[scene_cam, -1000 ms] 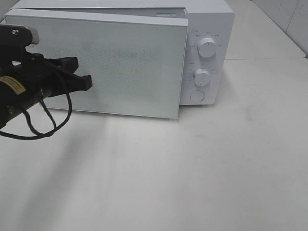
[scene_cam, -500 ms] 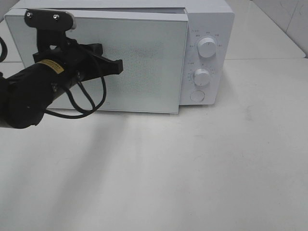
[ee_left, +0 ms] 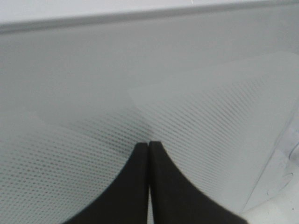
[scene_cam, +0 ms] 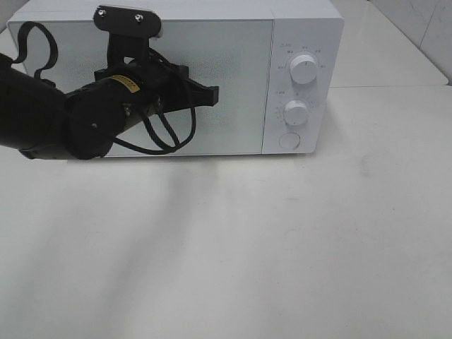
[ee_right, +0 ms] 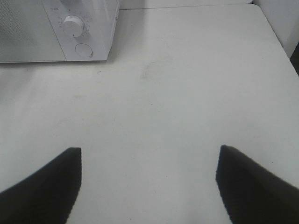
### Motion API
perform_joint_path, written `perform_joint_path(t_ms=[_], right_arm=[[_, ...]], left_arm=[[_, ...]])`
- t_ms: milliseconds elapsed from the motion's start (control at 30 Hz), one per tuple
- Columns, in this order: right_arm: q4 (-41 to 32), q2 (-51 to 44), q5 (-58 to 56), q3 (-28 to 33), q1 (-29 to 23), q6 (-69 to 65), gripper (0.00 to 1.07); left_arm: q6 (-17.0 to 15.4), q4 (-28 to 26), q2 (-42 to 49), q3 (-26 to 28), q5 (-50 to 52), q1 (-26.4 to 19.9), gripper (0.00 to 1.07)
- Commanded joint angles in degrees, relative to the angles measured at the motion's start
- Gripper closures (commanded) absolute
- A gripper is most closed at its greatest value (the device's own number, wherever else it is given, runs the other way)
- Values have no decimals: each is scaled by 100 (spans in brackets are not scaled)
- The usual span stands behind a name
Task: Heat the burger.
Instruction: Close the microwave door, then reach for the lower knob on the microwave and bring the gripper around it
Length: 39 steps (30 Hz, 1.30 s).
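The burger is out of view in every frame. The white microwave stands at the back of the table with its frosted door flush with the front. My left gripper is shut and empty, its tips on the right part of the door. In the left wrist view the fingertips meet against the dotted door panel. My right gripper is open and empty above bare table, with the microwave's control side far ahead. The right gripper does not show in the exterior view.
The microwave panel has an upper knob, a lower knob and a round button. The white table stretches in front. The left arm's black body and cables cover the door's left half.
The door has swung from ajar to flush with the microwave front. My left gripper has moved right and up along the door, staying shut.
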<state>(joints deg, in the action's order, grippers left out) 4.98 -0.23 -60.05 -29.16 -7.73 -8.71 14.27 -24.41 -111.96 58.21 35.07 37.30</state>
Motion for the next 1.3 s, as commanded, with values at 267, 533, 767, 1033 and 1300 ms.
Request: perform_joint_path(t_ms=[267,533,767,1033,1300], right_arm=[[29,-149,57,0,40,80,31],[29,-149,57,0,40,80,31],[29,-149,57,0,40,80,31],[29,-149,57,0,40,80,31],[29,-149,57,0,40,80,31]], left_arm=[[103,-321,195,229,-229,-57,106],[103,-321,756,-561,-327,212,106],[103,-315,1387,-945,-2017,338,64],[86,-315,1788,-945,-3633,338,4],[86,155,2206,-945,-5260,338,5]])
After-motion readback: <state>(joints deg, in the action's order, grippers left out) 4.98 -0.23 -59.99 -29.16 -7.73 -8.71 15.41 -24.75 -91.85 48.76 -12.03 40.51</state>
